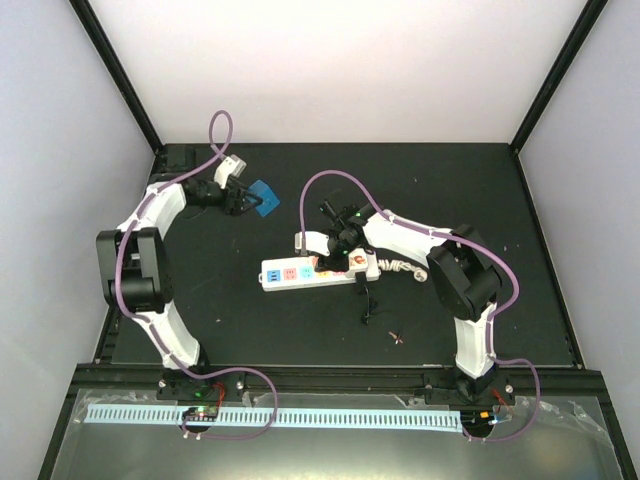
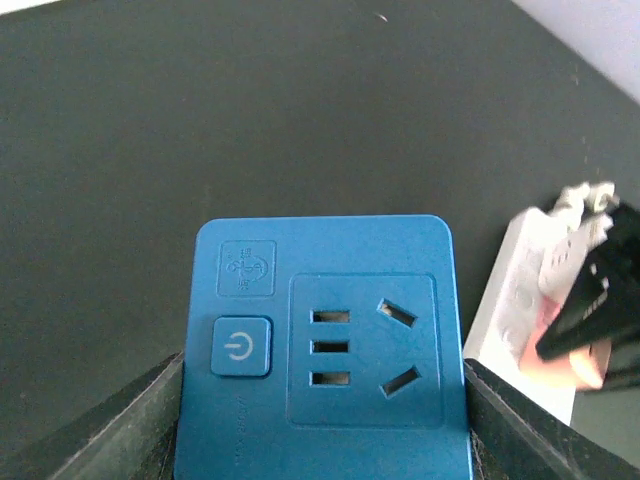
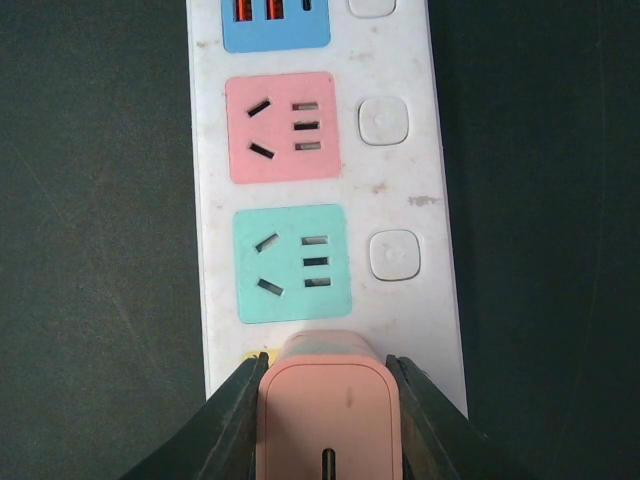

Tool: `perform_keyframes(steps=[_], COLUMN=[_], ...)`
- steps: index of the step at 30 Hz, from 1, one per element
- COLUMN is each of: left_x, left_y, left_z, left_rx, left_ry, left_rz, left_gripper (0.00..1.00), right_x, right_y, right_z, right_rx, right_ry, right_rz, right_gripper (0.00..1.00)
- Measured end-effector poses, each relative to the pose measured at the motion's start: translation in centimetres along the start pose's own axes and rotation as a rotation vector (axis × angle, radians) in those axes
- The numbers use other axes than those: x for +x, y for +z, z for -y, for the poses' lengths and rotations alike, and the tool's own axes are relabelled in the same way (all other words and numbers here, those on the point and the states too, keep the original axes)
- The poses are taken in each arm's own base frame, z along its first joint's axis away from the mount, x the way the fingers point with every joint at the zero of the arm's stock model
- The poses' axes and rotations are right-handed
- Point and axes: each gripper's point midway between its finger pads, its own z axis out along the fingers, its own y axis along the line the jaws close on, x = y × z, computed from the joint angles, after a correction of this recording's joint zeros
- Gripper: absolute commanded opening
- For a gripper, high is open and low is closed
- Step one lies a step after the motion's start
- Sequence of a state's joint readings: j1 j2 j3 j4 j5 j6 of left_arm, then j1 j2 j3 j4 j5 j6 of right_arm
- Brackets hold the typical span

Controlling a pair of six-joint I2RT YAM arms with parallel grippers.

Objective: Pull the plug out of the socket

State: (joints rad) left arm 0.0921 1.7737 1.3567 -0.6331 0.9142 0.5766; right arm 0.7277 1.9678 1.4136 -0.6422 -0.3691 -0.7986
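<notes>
Pink plug (image 3: 330, 420) in right gripper (image 3: 325, 375), socket (image 1: 285, 274) — left-to-right

The left arm (image 1: 165, 212) and the right arm (image 1: 408, 236) both have smooth white shells on the long links and big black housings at the joints. A purple cable (image 1: 212, 132) runs in loops along each arm, from the black base (image 1: 200, 383) to the wrist. The left claw (image 1: 248, 200) and the right claw (image 1: 347, 256) are black. Their fingers (image 3: 218, 430) look dark grey, with a matt, slightly rough surface.
</notes>
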Motion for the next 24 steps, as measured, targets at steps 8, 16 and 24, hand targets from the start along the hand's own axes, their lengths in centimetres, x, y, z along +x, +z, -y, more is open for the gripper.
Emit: perform_keyframes(steps=[8, 16, 24], left_x=[-1.3, -0.3, 0.7], left_y=[1.3, 2.6, 4.0], left_z=[-5.9, -10.7, -12.7], left_rx=[-0.037, -0.051, -0.048], left_ry=[-0.26, -0.44, -0.532], left_rz=[0.061, 0.071, 0.07], left_gripper=[0.29, 0.31, 0.35], right_x=[0.0, 0.0, 0.0], right_y=[0.0, 0.0, 0.0], right_z=[0.0, 0.0, 0.0], right_rx=[0.0, -0.001, -0.001], right_ry=[0.001, 0.001, 0.001], right_rz=[0.001, 0.001, 0.002], right_gripper=[0.02, 0.02, 0.02])
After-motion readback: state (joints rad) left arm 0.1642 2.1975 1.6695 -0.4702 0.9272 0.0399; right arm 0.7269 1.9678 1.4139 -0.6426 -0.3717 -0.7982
